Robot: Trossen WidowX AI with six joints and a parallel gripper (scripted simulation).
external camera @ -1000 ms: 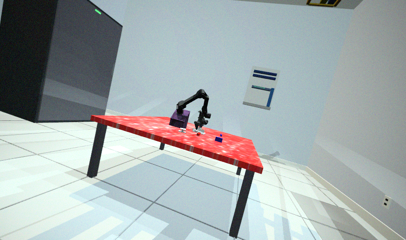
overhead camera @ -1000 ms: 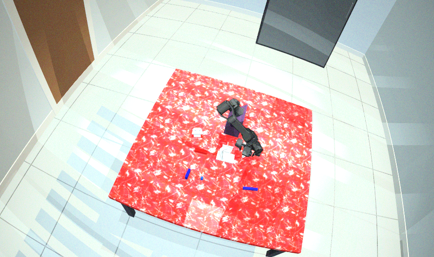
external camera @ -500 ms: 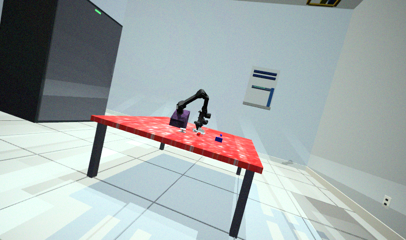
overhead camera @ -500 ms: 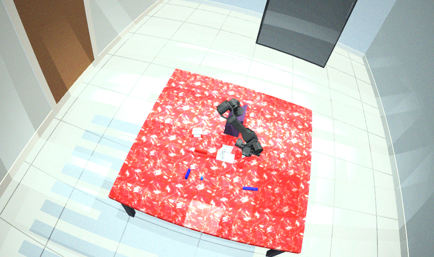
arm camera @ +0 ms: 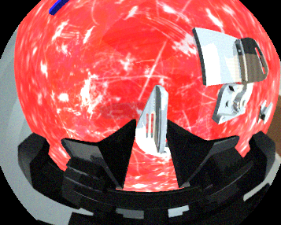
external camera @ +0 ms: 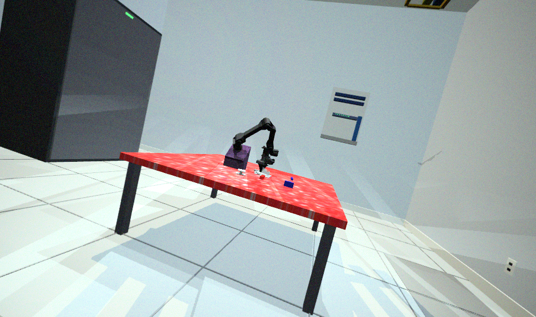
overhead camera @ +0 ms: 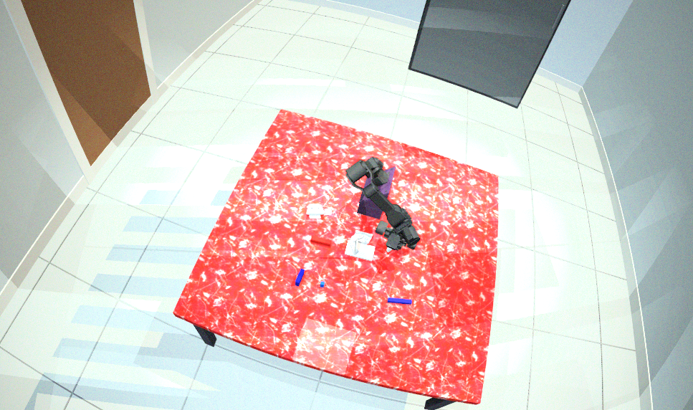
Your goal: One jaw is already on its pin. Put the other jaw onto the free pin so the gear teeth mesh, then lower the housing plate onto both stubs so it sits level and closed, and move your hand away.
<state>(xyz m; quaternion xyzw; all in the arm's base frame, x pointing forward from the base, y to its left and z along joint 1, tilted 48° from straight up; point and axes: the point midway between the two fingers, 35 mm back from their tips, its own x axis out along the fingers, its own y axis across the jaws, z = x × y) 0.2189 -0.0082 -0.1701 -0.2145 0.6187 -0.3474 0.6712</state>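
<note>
My gripper (overhead camera: 389, 248) (external camera: 261, 169) (arm camera: 149, 122) is shut on a pale, slotted part, seemingly the loose jaw (arm camera: 162, 114), which stands edge-on between the two black fingertips near the table. In the wrist view, the pale base (arm camera: 223, 109) lies to the right of the fingers. A jaw with a broad white panel (arm camera: 216, 59) and a darker slotted end sits beside or over the base. The pin fit and gear teeth are too small to judge. Another small white part (overhead camera: 314, 209) (external camera: 241, 172) (arm camera: 264, 112), perhaps the housing plate, lies apart from the base.
A red bar (overhead camera: 320, 241) (external camera: 261, 177) lies near the base. A short blue bar (overhead camera: 299, 277), a small blue cube (overhead camera: 322, 284) and a longer blue bar (overhead camera: 399, 300) lie farther forward. The arm stands on a purple block (overhead camera: 370, 205) (external camera: 236, 158).
</note>
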